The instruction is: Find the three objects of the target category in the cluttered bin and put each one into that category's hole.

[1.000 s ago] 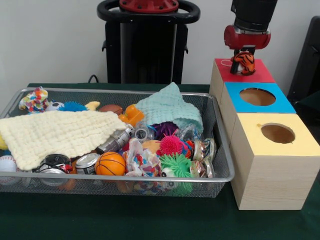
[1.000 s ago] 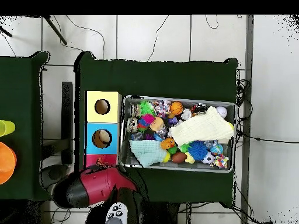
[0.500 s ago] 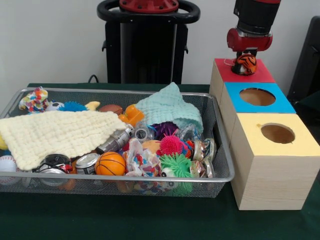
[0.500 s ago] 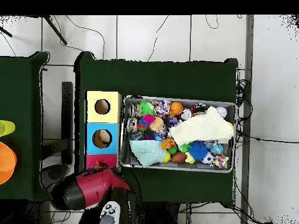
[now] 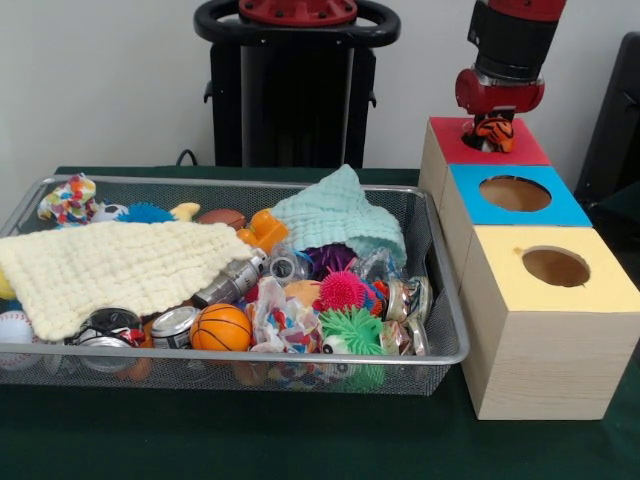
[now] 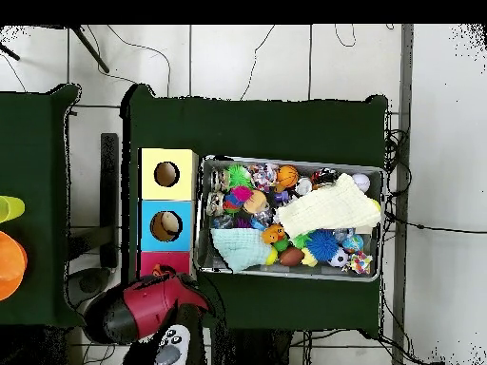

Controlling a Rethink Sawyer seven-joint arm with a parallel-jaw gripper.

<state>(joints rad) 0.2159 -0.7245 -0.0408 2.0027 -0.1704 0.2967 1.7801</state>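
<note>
My gripper (image 5: pixel 491 122) hangs over the red-topped box (image 5: pixel 524 151) at the back right, shut on a small orange toy with black stripes (image 5: pixel 494 131). The toy sits low at the box's top, with its lower part hidden. The wire bin (image 5: pixel 300 353) to the left is packed with toys: an orange basketball (image 5: pixel 220 327), pink (image 5: pixel 343 290) and green (image 5: pixel 352 330) spiky balls, cans (image 5: pixel 172 322). In the overhead view only the red arm (image 6: pixel 143 308) shows, covering part of the red box (image 6: pixel 164 260); the bin (image 6: pixel 290 162) lies to its right.
A blue-topped box (image 5: pixel 562 207) and a yellow-topped box (image 5: pixel 602 290), each with a round hole, stand in a row in front of the red one. A yellow cloth (image 5: pixel 110 265) and a mint cloth (image 5: pixel 335 215) cover part of the bin's contents.
The arm has come down a little over the red box, lowering the striped toy, so that less of the toy shows above the box top.
</note>
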